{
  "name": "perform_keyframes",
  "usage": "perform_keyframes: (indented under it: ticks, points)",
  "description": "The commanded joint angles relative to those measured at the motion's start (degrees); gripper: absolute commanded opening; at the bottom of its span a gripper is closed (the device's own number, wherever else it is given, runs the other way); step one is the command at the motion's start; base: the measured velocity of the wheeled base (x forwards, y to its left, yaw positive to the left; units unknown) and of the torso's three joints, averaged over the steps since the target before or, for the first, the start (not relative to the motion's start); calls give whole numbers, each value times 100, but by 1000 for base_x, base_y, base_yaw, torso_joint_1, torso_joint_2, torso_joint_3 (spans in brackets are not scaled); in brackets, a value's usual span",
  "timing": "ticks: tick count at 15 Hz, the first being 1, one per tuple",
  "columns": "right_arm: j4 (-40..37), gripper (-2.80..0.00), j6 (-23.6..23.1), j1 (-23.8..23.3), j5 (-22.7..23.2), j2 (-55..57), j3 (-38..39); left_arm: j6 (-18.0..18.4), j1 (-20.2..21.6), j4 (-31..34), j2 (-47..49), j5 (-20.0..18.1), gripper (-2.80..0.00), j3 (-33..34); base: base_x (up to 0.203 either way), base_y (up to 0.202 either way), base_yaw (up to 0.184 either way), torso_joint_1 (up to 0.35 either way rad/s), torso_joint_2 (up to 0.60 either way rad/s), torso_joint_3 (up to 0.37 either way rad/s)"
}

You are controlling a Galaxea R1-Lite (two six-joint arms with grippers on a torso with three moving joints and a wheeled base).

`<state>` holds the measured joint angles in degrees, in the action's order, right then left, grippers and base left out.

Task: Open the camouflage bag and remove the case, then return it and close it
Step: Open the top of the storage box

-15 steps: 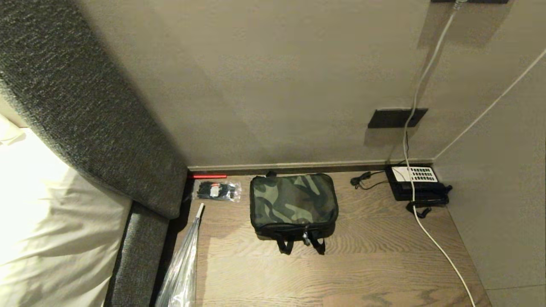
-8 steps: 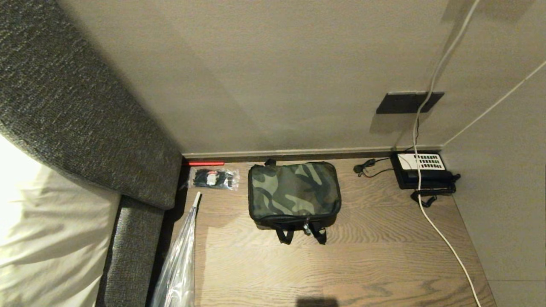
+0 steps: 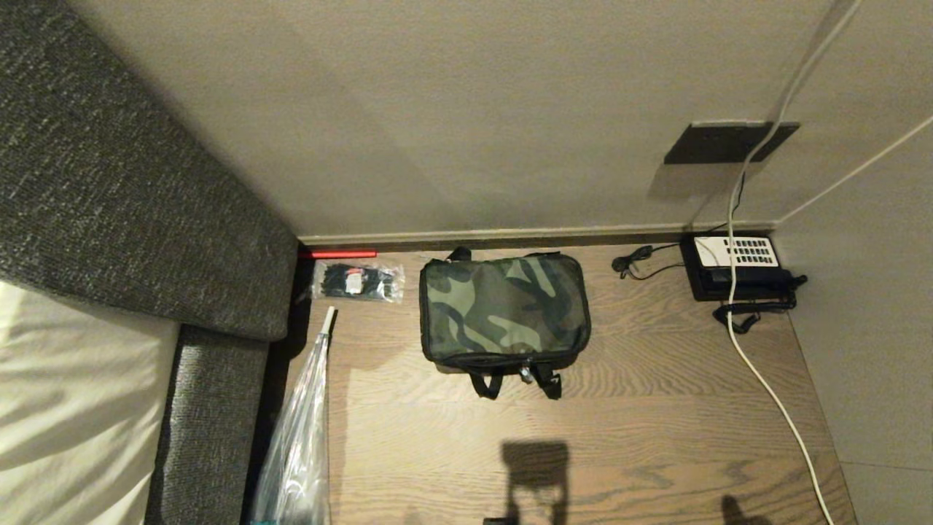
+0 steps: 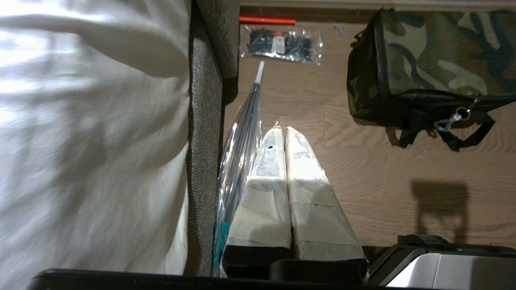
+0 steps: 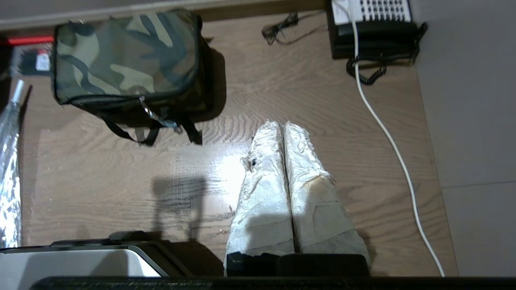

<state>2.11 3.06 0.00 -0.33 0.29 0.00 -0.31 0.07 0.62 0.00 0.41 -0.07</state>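
Camera tilts down since the earlier frames, nothing on the floor moves: camouflage bag (image 3: 504, 309) sits zipped shut on the wood floor near the wall, between cable-tie packet (image 3: 357, 281) and black telephone (image 3: 740, 266). Case not visible, presumably inside. Task looks unstarted; robot seems to be settling its view. Head view shows no arms, only shadows. Wrist views show left pincer (image 4: 284, 133) and right pincer (image 5: 283, 128), both closed, empty, well short of the bag, plus its zipper pull (image 5: 150, 112).

On the wooden floor (image 3: 627, 430) before me lie the camouflage bag (image 3: 503, 310) at centre, cable-tie packet (image 3: 357, 281) at ten o'clock, telephone (image 3: 738, 266) at two o'clock.
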Motion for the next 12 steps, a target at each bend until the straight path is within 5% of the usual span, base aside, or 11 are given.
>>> perform_keyframes:
  ticks: [1,12]
  points:
    - [0,-280,2,0,-2,-3,70,-4,1,0,-9,-1,-280,-1,0,0,0,2,2,-192]
    - [0,-280,2,0,-2,-3,70,-40,1,0,-9,2,-280,-1,0,0,0,3,3,-201]
